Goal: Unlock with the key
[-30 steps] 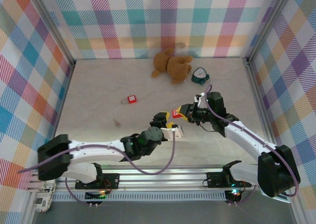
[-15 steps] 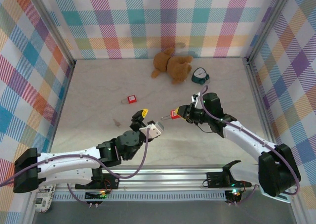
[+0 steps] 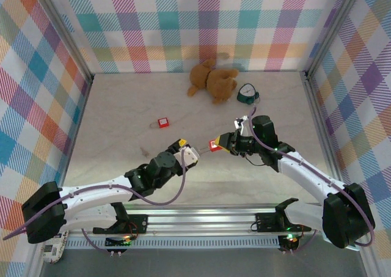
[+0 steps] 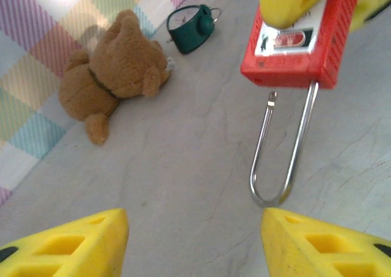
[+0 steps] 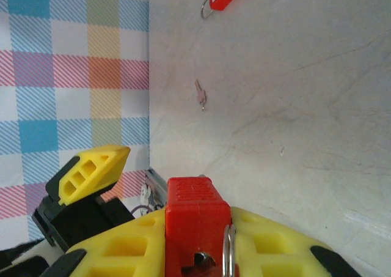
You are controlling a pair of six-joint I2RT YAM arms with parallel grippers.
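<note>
Key (image 3: pixel 145 150), by my reading the slim silvery sliver, is lying loose on the table (image 3: pixel 110 106), well apart from both claws. Right claw (image 3: pixel 221 141) is clenching a red padlock (image 4: pixel 293 72) by its body, likely presenting it to the left claw (image 4: pixel 195 234); the shackle (image 4: pixel 299 142) is hanging with one leg free. Left claw is gaping, gripping nothing, facing that shackle.
</note>
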